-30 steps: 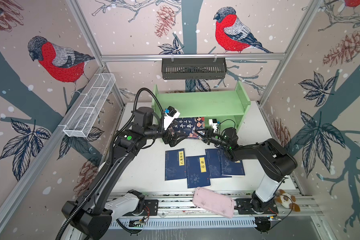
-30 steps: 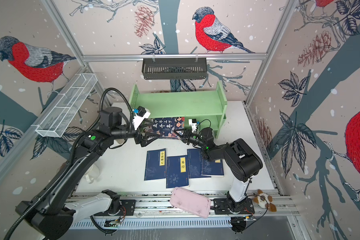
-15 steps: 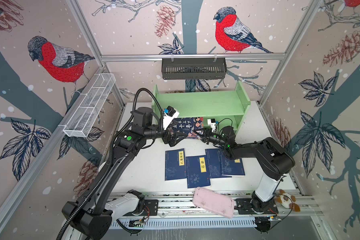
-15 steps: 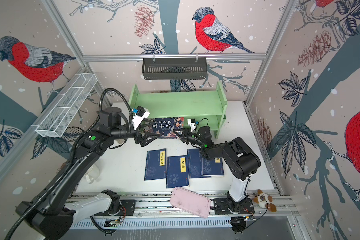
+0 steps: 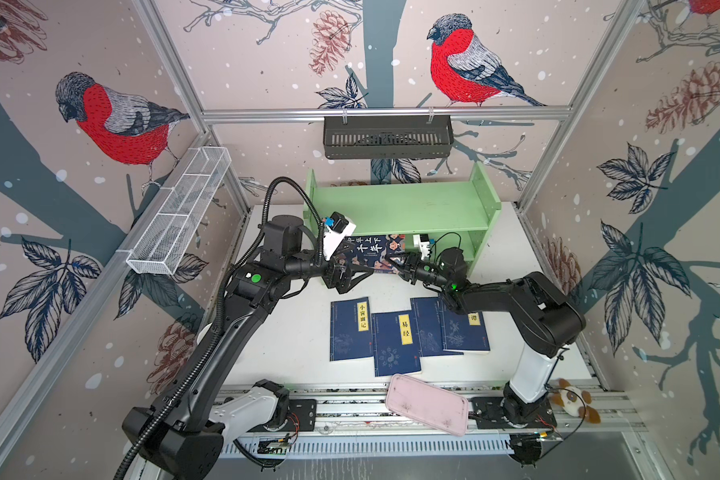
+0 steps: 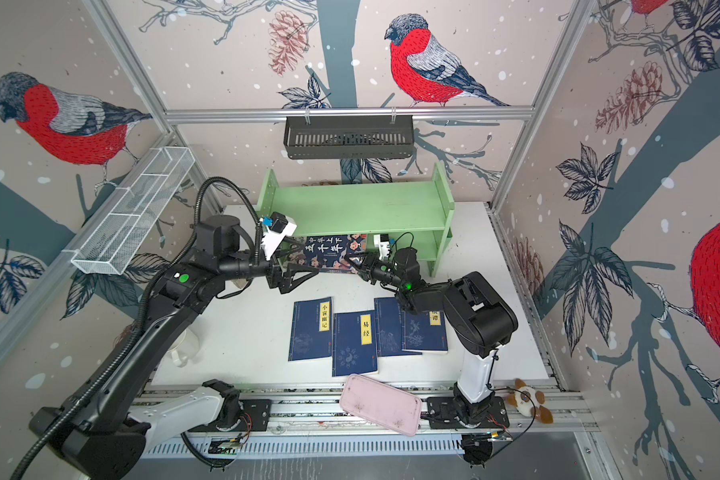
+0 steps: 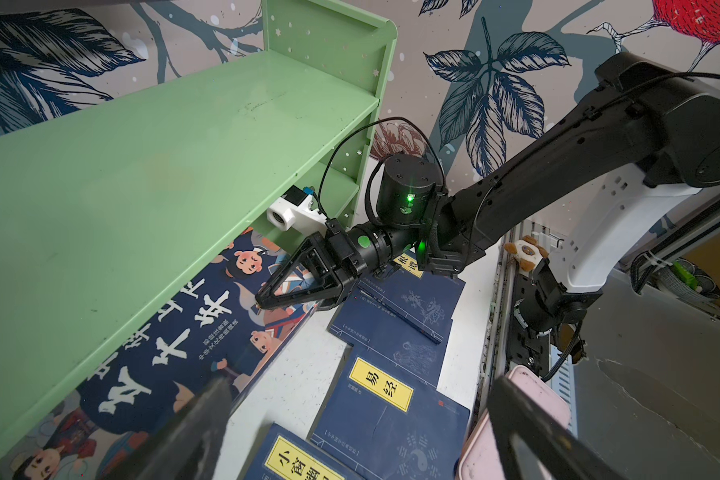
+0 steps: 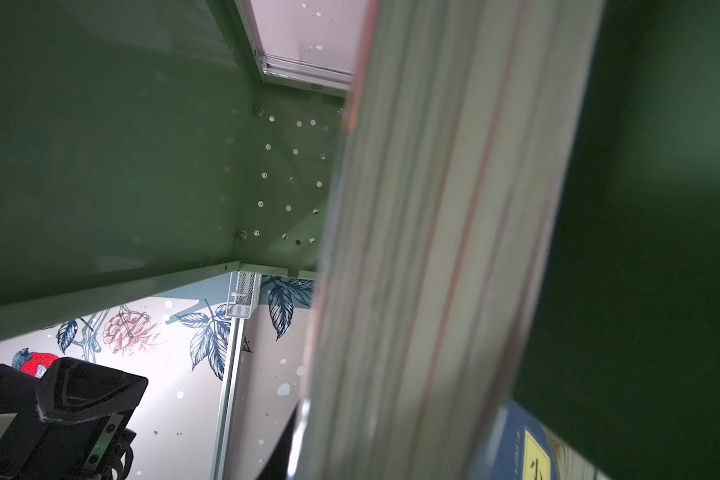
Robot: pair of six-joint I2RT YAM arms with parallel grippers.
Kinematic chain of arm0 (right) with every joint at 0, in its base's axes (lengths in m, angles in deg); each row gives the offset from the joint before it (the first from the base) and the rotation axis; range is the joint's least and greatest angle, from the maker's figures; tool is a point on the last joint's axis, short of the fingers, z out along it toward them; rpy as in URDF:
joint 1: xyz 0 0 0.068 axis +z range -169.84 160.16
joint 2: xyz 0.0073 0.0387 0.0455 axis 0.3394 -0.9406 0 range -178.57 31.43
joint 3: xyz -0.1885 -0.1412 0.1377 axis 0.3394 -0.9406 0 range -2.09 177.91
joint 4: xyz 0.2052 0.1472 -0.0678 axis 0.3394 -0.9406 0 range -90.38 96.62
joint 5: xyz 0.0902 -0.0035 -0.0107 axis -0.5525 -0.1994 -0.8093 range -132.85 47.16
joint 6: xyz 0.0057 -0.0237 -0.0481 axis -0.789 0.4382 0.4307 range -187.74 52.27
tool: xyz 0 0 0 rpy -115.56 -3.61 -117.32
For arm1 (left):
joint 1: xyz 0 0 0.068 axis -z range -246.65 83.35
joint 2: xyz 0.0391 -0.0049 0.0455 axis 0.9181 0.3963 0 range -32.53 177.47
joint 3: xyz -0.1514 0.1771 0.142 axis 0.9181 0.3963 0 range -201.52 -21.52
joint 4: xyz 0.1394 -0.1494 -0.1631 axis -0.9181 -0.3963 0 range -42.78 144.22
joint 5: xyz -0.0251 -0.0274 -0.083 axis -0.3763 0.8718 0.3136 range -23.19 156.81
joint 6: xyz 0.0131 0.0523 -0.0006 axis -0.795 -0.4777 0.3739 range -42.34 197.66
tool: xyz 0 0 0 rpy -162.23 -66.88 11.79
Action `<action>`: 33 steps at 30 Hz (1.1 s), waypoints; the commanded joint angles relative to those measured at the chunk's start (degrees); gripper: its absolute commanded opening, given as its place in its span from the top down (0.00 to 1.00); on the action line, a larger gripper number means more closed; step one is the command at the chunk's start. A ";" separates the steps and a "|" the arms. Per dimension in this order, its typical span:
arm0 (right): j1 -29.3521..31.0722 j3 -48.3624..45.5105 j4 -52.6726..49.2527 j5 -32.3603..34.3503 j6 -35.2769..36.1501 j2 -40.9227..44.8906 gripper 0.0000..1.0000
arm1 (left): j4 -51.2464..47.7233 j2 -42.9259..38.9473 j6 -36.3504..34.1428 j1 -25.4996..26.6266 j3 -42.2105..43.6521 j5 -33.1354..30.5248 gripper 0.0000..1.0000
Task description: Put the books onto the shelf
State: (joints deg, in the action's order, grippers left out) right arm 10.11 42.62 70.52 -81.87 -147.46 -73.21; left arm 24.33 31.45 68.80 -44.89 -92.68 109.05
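Book (image 5: 370,250) in low, outstretched right claw (image 5: 389,262)

Both top views are bright and even, bowed at their edges; beneath the shelf (image 8: 100,124) the right wrist view is dim, the large book (image 8: 433,249) blurred.

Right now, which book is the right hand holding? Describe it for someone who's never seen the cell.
Find the green shelf at the back. Tilted at its lower tier is the big book, its edge pinched by the right hand. Unlike the four navy books lying flat in front, its cover has cartoon figures and white characters.
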 commanded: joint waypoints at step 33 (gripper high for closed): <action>-0.95 -0.19 -13.51 5.13 5.05 5.84 0.28 | 2.82 -0.88 0.75 -0.84 1.10 1.89 0.03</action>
State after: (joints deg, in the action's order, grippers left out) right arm 9.30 42.36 58.37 -77.87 -144.05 -68.09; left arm 25.67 30.91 69.71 -45.50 -91.76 110.25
